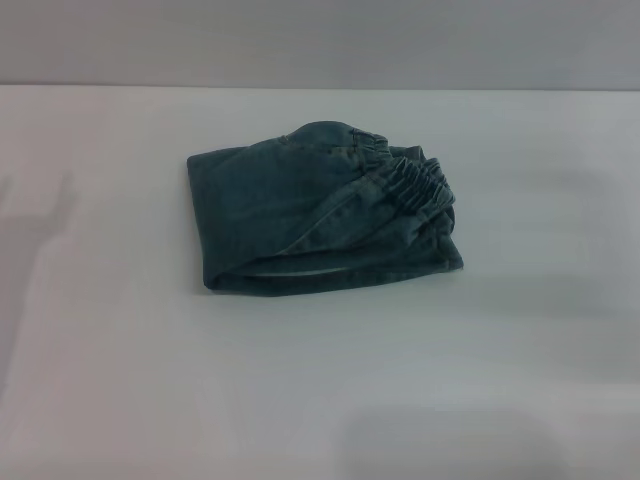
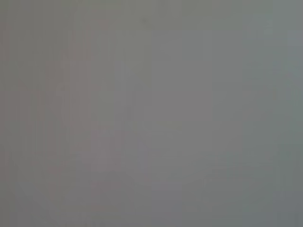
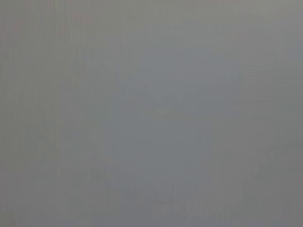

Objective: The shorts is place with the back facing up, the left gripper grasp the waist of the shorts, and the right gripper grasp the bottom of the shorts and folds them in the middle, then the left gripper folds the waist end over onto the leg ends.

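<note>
Blue denim shorts (image 1: 310, 210) lie folded into a compact bundle at the middle of the white table (image 1: 120, 350) in the head view. The gathered elastic waist (image 1: 415, 180) rests on top at the right side of the bundle. A folded edge runs along the near side. Neither gripper shows in the head view. Both wrist views show only a plain grey surface, with no fingers and no cloth.
The table's far edge (image 1: 320, 88) meets a grey wall at the back. Faint shadows fall on the table at the left and near the front right.
</note>
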